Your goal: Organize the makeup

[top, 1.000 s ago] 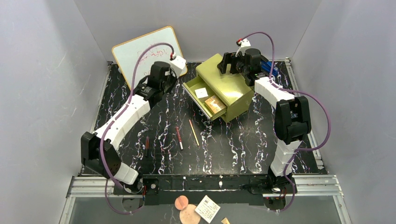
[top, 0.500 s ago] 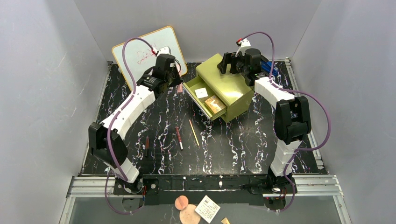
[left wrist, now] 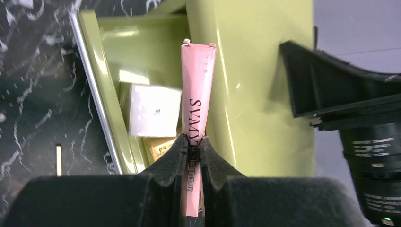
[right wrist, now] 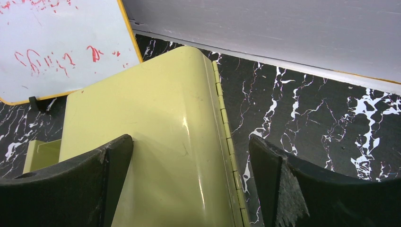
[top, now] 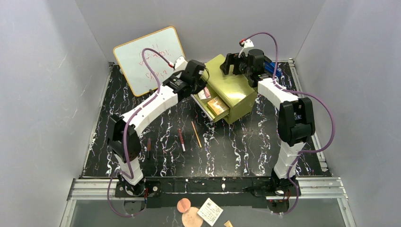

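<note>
The black marbled table (top: pixel 246 142) carries the whiteboard (top: pixel 142 61) at the far left and the olive-yellow chest (top: pixel 234 90) at far centre, its drawer (left wrist: pixel 94 85) pulled out toward the near left. My right gripper (right wrist: pixel 189 146) hangs over the chest's top with fingers spread wide, holding nothing. My left gripper (left wrist: pixel 191 142) is clamped tight on the thin pink case (left wrist: pixel 197 85), which juts out above the open drawer. In the drawer lie the tan-orange palette (top: pixel 218 106) and the white box (left wrist: pixel 153 111). On the table, nearer than the drawer, lie three pencils: the leftmost pencil (top: pixel 148 147), the middle pencil (top: pixel 181 140) and the tan pencil (top: pixel 196 134).
</note>
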